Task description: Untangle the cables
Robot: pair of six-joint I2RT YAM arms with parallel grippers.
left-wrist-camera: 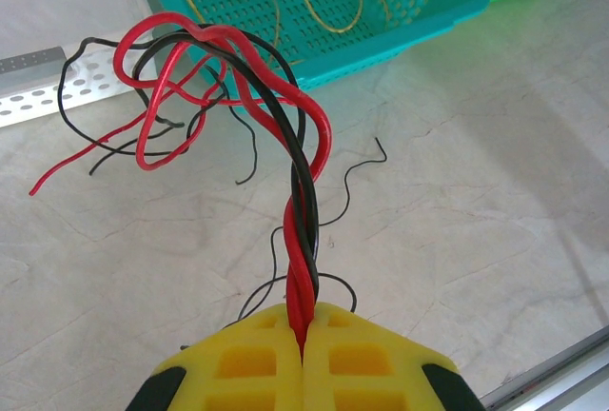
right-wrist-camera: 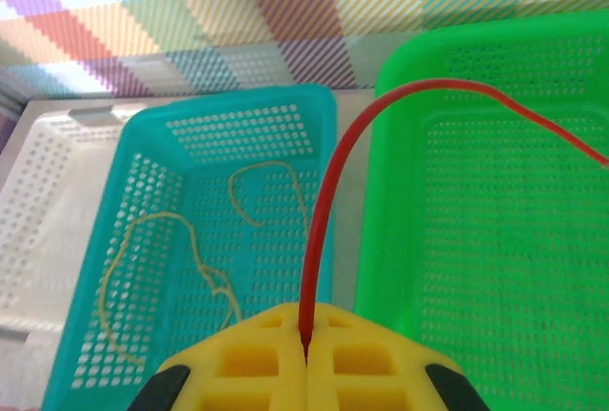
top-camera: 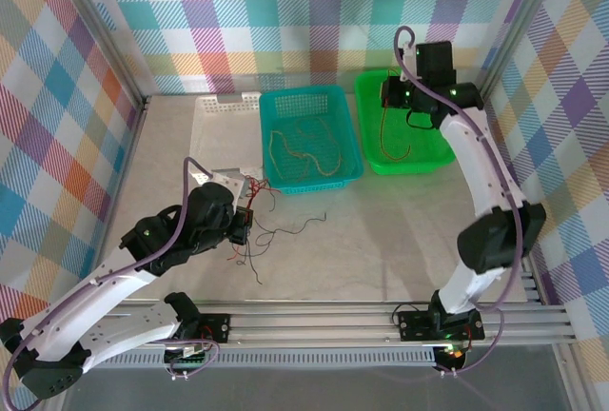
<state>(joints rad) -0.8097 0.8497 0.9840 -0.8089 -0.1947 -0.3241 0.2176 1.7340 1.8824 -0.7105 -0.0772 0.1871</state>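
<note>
Left gripper [left-wrist-camera: 304, 323] on twisted red-black cables [left-wrist-camera: 303, 225]

three baskets: white basket [top-camera: 225, 102], teal basket [top-camera: 303, 95], green basket [top-camera: 430, 151]; two pincers [left-wrist-camera: 304, 321] [right-wrist-camera: 306, 321]

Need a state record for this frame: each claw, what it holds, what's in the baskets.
left claw: shut on red-black twist, held above table
right claw: shut on red wire, above green basket
teal basket: yellow wires inside
white basket: left of teal basket
black strands: thin, on table by the twist
</note>
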